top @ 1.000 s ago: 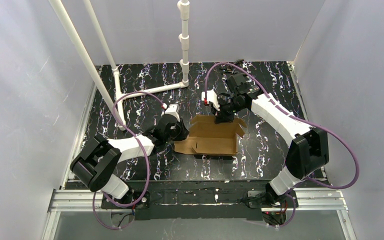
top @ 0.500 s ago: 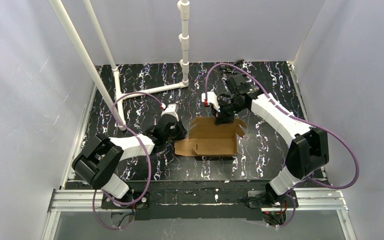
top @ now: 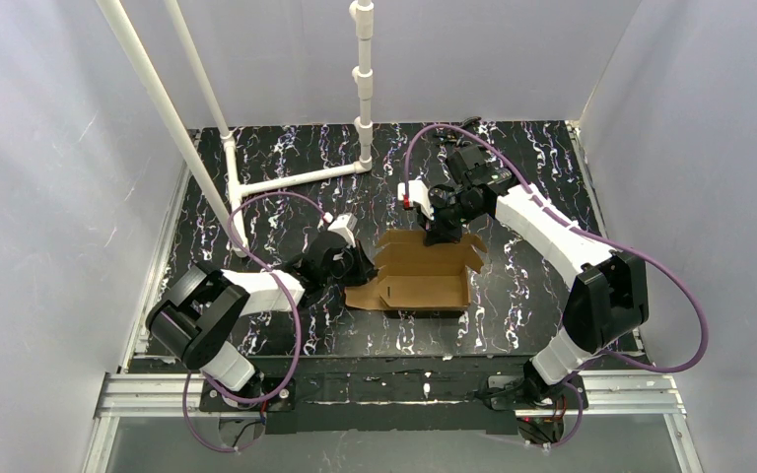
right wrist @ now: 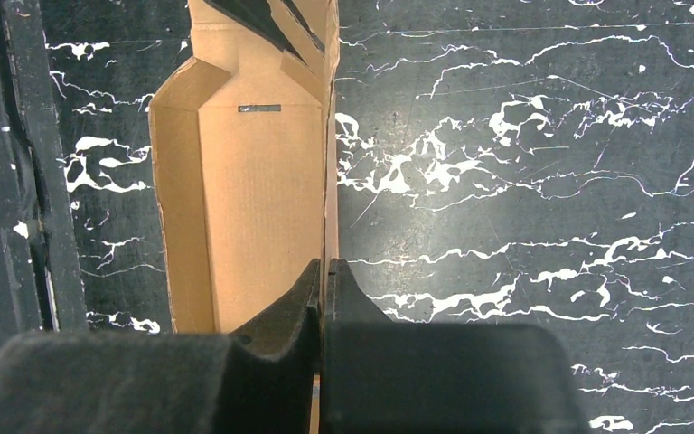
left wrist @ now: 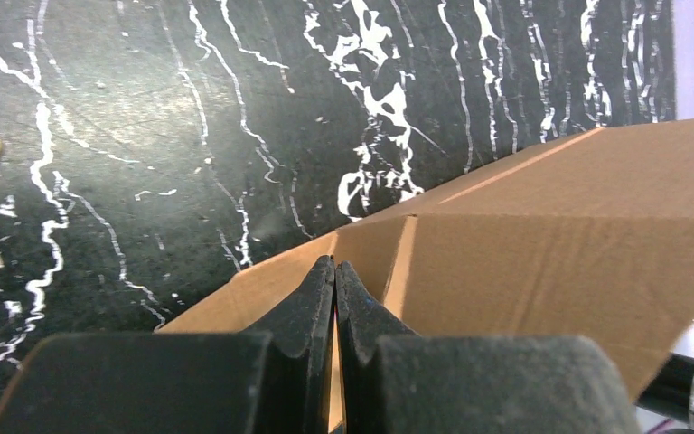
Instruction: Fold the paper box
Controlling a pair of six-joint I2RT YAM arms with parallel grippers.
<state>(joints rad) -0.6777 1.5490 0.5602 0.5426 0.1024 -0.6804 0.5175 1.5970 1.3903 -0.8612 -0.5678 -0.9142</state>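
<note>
Two robot arms work a paper box (top: 422, 277) of plain brown cardboard on a black, white-veined table (top: 522, 177). The left claw (left wrist: 335, 271) is clenched, its two dark fingers pressed together over the flat flap at the box's left end, with a sliver of cardboard showing between them. Beyond that claw's tips a crease runs across the sheet, and past it a raised panel slopes up and away to the right. The right claw (right wrist: 323, 267) is likewise clenched, pinching the top edge of the box's far long wall, one finger inside the box and one outside. Directly ahead of the right claw the wall runs straight on; to its left lies the open, trough-like interior, with a small slot cut in the floor near the far end and angled flaps beyond. The box sits between the two claws, open side up. White plastic piping (top: 363, 89) stands at the table's far side, well apart from both claws.
</note>
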